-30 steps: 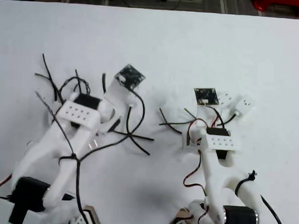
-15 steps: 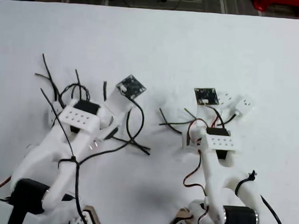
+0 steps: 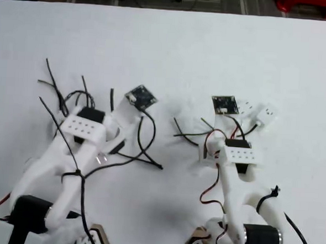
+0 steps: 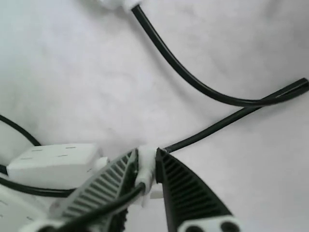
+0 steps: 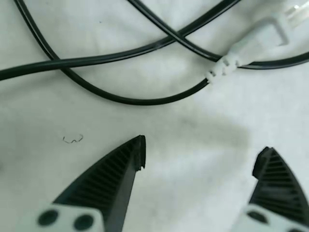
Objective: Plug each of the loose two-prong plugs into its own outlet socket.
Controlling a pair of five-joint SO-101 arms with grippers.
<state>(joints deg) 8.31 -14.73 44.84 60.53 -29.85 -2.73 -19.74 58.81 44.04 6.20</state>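
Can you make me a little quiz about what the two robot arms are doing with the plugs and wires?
1. True or false: the right gripper is open, with nothing between its fingers.
2. What does the left gripper pinch? A) a white plug B) a red ball C) a spoon
3. Fill in the gap: the cords lying on the table are ____ in colour.
Key: 1 true; 2 A; 3 black.
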